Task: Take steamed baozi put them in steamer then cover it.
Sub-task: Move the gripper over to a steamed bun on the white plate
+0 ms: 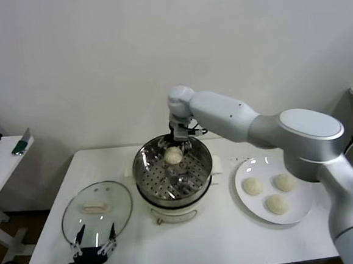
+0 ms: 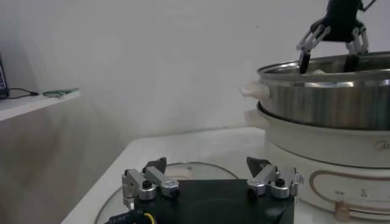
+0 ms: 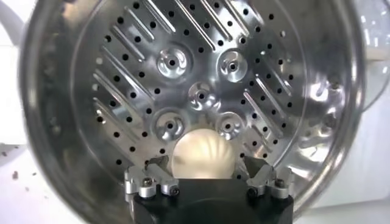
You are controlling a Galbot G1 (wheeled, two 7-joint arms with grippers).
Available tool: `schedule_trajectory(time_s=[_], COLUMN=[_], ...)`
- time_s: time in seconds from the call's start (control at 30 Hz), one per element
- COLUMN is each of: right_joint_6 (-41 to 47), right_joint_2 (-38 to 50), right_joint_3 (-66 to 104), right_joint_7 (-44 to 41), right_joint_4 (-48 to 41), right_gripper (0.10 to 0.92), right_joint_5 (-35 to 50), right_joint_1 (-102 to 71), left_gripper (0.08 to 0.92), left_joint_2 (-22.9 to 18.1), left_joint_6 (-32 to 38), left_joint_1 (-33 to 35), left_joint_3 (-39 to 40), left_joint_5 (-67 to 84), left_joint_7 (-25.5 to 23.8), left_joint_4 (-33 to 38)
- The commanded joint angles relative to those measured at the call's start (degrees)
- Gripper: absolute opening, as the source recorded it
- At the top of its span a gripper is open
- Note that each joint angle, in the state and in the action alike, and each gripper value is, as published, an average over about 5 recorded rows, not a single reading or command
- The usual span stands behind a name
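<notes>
One baozi [image 1: 173, 156] lies on the perforated tray at the far side of the steamer [image 1: 137, 167]. My right gripper [image 1: 177, 145] hangs just over it, jaws open, with a gap on each side of the bun. The right wrist view shows that baozi [image 3: 203, 152] between the spread fingers [image 3: 155, 165] on the tray [image 3: 195, 61]. Three more baozi [image 1: 252, 186] sit on the white plate [image 1: 246, 207] to the right. The cover [image 1: 85, 220] lies flat on the table left of the steamer. My left gripper [image 1: 96, 229] is open and empty at the cover's near edge.
The steamer stands mid-table on its white base [image 1: 174, 213], also in the left wrist view [image 2: 329, 97]. The right gripper [image 2: 326, 58] shows there above the rim. A side table [image 1: 1, 155] stands at the far left. A wall lies close behind.
</notes>
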State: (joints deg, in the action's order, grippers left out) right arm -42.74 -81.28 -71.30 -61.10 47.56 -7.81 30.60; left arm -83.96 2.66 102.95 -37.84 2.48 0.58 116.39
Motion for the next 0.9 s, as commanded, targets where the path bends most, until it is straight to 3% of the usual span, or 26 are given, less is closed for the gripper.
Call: schedule_trajectory(time_s=[0.03, 0.17, 0.23, 0.43, 0.6, 0.77, 0.9], right_joint_6=[3.87, 18.29, 26.8, 45.57, 55.39, 59.71, 60.12], right_joint_2=[6.6, 15.32, 20.57, 33.63, 39.55, 42.26, 42.05], right_joint_3=[-12.31, -27.99, -33.29, -47.01, -49.53, -43.51, -36.67], right_joint_7=[-4.06, -5.17, -4.54, 5.05, 13.24, 17.93, 18.87], right_joint_4=[5.07, 10.65, 14.53, 31.12, 40.08, 40.93, 35.86], right_gripper=[0.823, 0.823, 0.823, 0.823, 0.823, 0.823, 0.823], right_joint_5=[29.19, 52.09, 56.37, 51.92, 50.93, 50.11, 44.9], right_joint_1=[15.83, 26.42, 29.2, 34.07, 31.27, 20.97, 11.27], left_gripper=[0.823, 0.823, 0.823, 0.823, 0.823, 0.823, 0.823], left_joint_2=[0.12, 0.17, 0.18, 0.15, 0.2, 0.11, 0.0], left_joint_6=[0.04, 0.0, -0.03, -0.23, -0.29, -0.36, -0.53], left_joint_1=[0.19, 0.23, 0.1, -0.43, -0.94, -1.02, -0.95], left_joint_3=[-0.03, -0.21, -0.3, -0.33, -0.22, -0.42, -0.86], left_joint_5=[-0.14, -0.25, -0.19, 0.01, 0.11, 0.35, 0.71], left_joint_7=[-0.03, -0.08, -0.11, -0.21, -0.26, -0.28, -0.29], left_joint_4=[0.11, 0.26, 0.34, 0.36, 0.09, 0.34, 0.39])
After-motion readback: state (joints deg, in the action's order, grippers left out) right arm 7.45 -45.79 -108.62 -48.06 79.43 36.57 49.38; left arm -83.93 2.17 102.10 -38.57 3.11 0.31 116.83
